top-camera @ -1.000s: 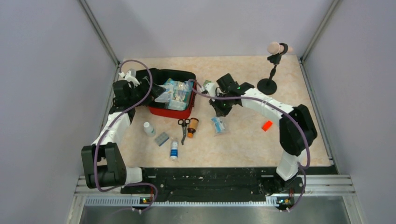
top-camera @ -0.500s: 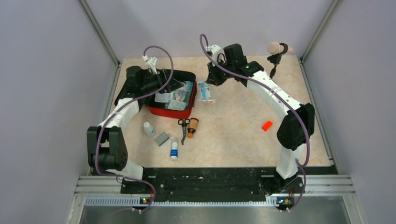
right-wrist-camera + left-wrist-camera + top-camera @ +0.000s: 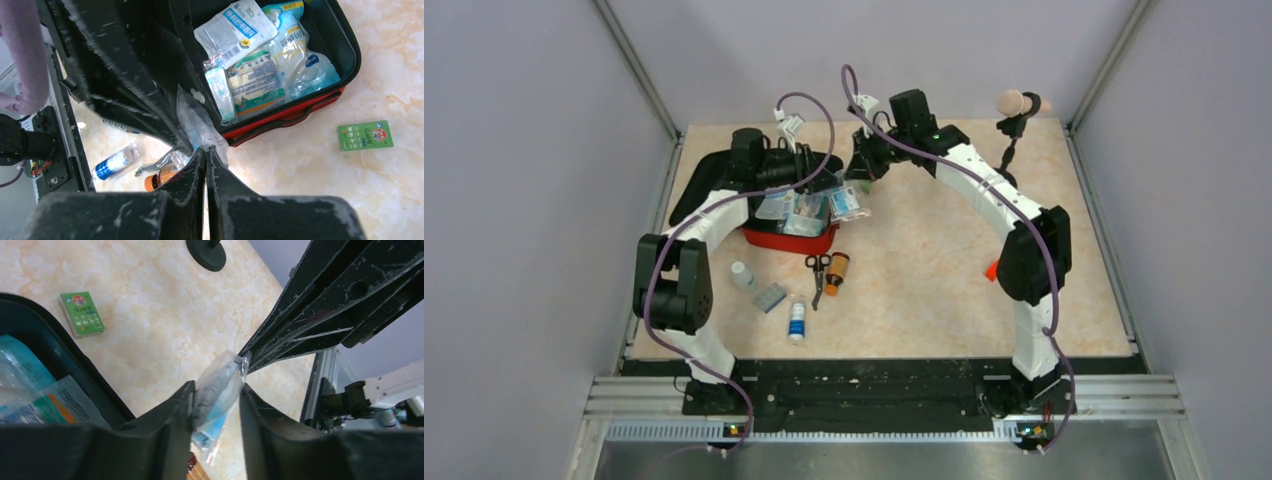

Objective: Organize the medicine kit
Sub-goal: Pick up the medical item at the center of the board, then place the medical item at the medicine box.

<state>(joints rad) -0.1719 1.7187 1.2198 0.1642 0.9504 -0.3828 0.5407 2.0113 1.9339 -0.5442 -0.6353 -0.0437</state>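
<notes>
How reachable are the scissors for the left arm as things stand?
Probably not right away: the left gripper and the right gripper both hold the plastic packet at the medicine kit's edge. The scissors lie uncovered on the kit's near side, so the way looks free once that gripper is.

Top view: the left arm covers much of the kit [image 3: 789, 240], and the orange block [image 3: 991, 268] sits half behind the right arm. Left wrist view: the lower end of the packet [image 3: 220, 387] shows between the left fingers. Firm contact indeterminable. Packet print unreadable.
</notes>
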